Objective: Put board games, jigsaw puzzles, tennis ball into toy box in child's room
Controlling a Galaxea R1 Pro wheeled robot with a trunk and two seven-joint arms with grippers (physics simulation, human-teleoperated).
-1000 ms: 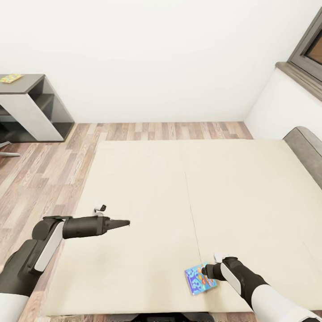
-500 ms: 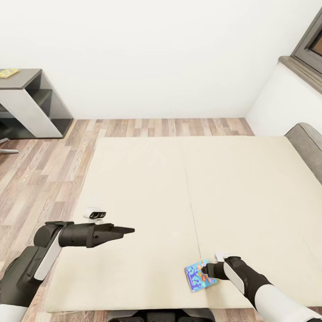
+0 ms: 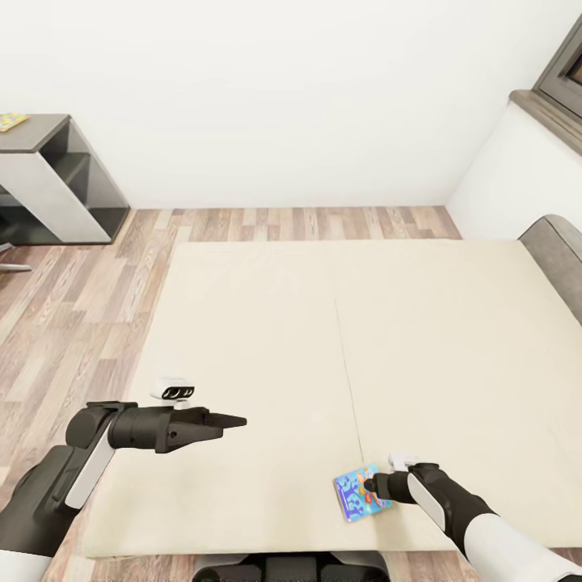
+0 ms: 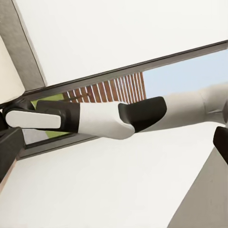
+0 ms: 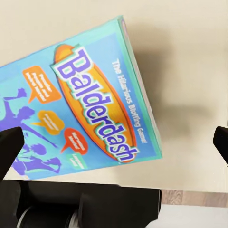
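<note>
Reaching level over the cream bed (image 3: 267,339), the left gripper (image 3: 230,421) is pointing right, its fingers spread wide open, carrying nothing. Farther right, the right gripper (image 3: 373,486) is resting at the flat, glossy light-blue "Balderdash" board game (image 3: 356,493) near the mattress's front edge; grip undeterminable.

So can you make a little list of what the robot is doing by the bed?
place: bed with cream mattress, wood floor around it
game: light-blue Balderdash box, near the bed's front edge
right pincer: at the box, fingers spread either side, grip unclear
left pincer: over the bed, holding nothing
far left: grey desk with a colourful flat square on top
</note>
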